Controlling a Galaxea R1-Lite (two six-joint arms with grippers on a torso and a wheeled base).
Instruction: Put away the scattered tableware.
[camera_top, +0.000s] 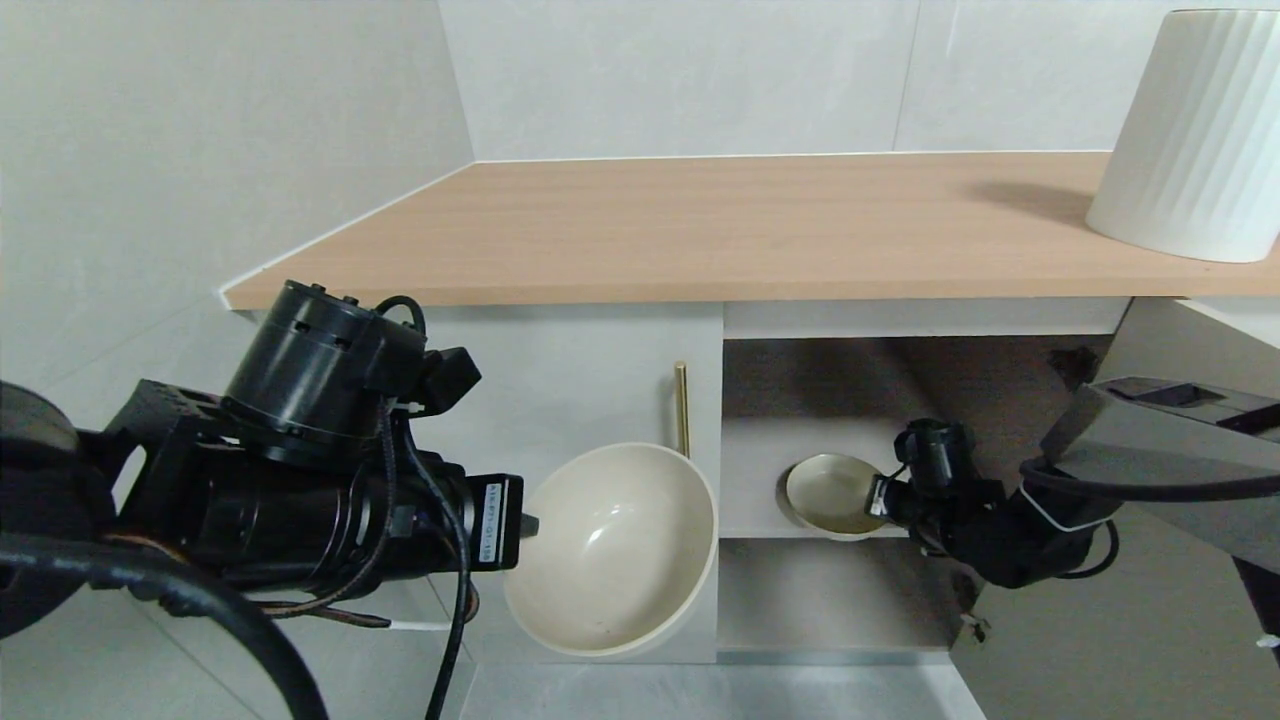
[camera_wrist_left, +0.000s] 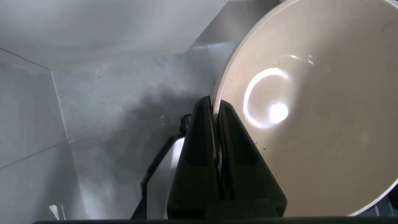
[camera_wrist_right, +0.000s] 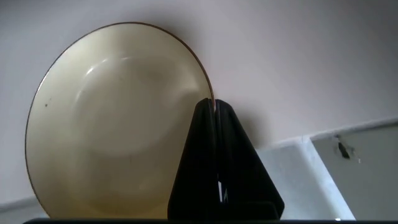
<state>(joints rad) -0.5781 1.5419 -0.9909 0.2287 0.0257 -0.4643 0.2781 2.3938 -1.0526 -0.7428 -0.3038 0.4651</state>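
Head view: right gripper (camera_top: 880, 500) pinched on rim of small brown-rimmed bowl (camera_top: 830, 495), inside open cabinet (camera_top: 830, 600), at its shelf (camera_top: 750, 475); left gripper (camera_top: 528, 525) clamped on rim of large cream bowl (camera_top: 615, 550), tilted, outside cabinet before its closed door (camera_top: 600, 380), opening to its right.

Wood-topped desk (camera_top: 700, 225) against a pale wall (camera_top: 700, 70), a white ribbed container (camera_top: 1190, 130) standing on the desk's right end; below the desk, a bare-fronted shelf (camera_top: 750, 480) beside a closed door (camera_top: 590, 380) with a brass handle (camera_top: 681, 408)
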